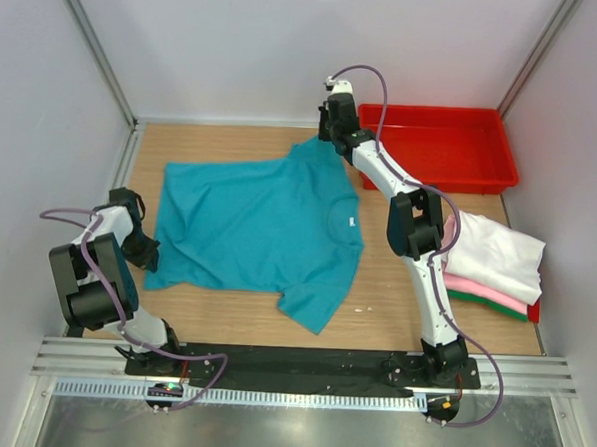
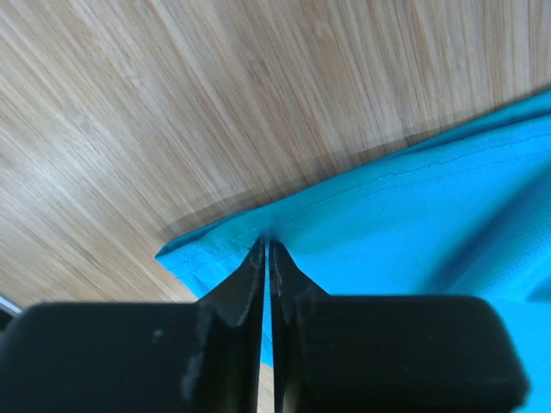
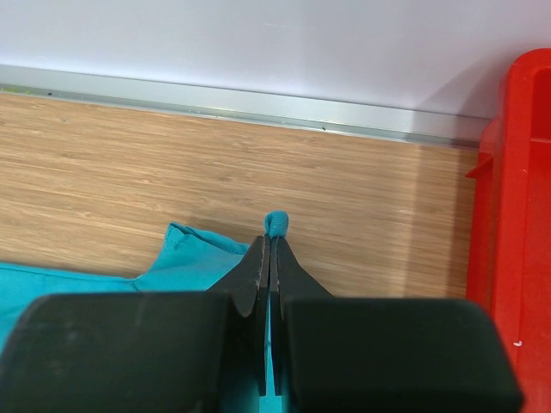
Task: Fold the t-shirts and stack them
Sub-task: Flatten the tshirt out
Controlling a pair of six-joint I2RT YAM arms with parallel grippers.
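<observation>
Teal t-shirt (image 1: 254, 221): lies spread open and mostly flat on the table (image 1: 395, 299), left of centre in the top view; collar towards the right of the frame, one sleeve pointing to the upper edge and the other to the lower edge.
Neck label (image 1: 352, 222): small white tag at the collar, on the right side of the cloth.
Left gripper (image 1: 147, 253): at the lower left corner of the cloth in the top view; in the left wrist view (image 2: 267, 245) the fingers are pressed together with the hem of the teal t-shirt (image 2: 413, 224) lying flat beneath their tips.
Right gripper (image 1: 328, 135): at the upper sleeve, near the top centre of the top view; in the right wrist view (image 3: 269, 245) the fingers are closed on the teal cloth (image 3: 198, 258), a small nub of which pokes out past the tips.
Folded stack: at the right edge of the top view, apart from the spread shirt; white t-shirt (image 1: 492, 254) on top, pink t-shirt (image 1: 475, 290) beneath it, green t-shirt (image 1: 494, 306) at the bottom.
Red tray (image 1: 438, 146): upper right of the top view, just beside the right gripper; its wall fills the right edge of the right wrist view (image 3: 516, 215).
</observation>
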